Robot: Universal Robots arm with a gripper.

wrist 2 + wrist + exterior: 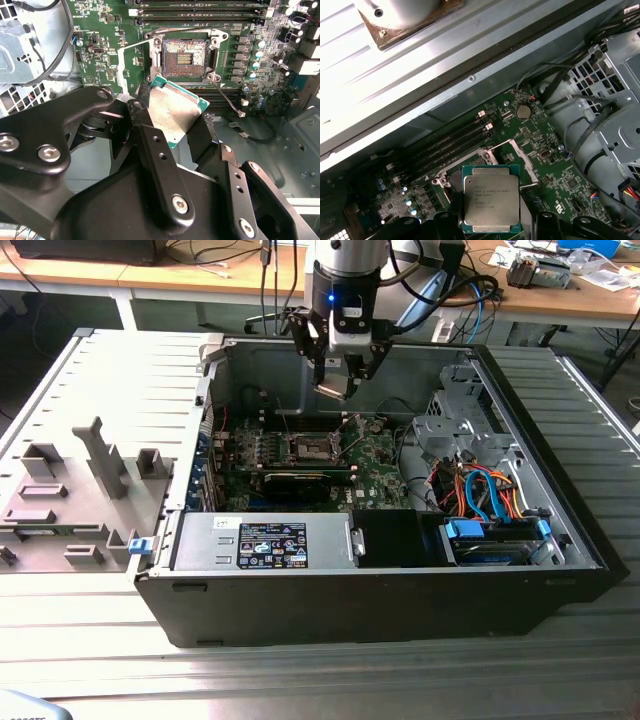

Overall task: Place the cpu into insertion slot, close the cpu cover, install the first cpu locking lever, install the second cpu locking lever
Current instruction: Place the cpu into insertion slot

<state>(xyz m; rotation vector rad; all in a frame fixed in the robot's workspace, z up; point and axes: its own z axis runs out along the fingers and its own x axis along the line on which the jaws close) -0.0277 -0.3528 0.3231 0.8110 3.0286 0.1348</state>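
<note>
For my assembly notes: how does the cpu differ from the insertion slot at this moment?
The cpu is held in the gripper above the board; the insertion slot lies flat on it, empty. The cpu face is dull silver; the slot centre is dark. Both are square.

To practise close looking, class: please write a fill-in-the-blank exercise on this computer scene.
The gripper is shut on the ____. The insertion slot is ____, its contacts bare. The circuit board around it is coloured ____.
Missing words: cpu; empty; green.
</note>
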